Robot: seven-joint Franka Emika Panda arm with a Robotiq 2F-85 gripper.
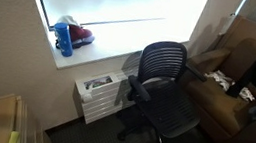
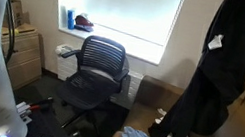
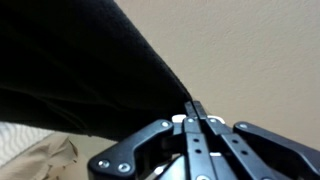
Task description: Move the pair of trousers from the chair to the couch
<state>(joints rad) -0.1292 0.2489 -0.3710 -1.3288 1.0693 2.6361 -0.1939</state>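
- While sweeping in from the left: office chair (image 1: 159, 81), seat bare in both exterior views, nothing draped over it.
- Further right, the pair of trousers (image 2: 221, 76): dark, dangling full length from above the top edge of the frame, well apart from the chair.
- Lower end hanging just over the couch (image 1: 217, 102), seemingly close to the cushions, though contact impossible to judge.
- Handling, as a judgement: soft, limp, light enough for one pinch. No stiffness, so bound to sway in transit and crumple wherever lowered. Not fragile. Grip of the weave too dark to read.
- Best taken at a bunched edge or the waistband, thick enough to fill the pinch, since a single thin layer could slide free.
- Over to the wrist view: black cloth filling the left half, then the claw (image 3: 196, 106) clenched on a fold of it, tips drawn together with fabric caught between.
- Arm pose: claw out of frame in both exterior views. Judged to be raised high on the couch side, going by where the cloth hangs from. Exact tilt of the wrist not clear.
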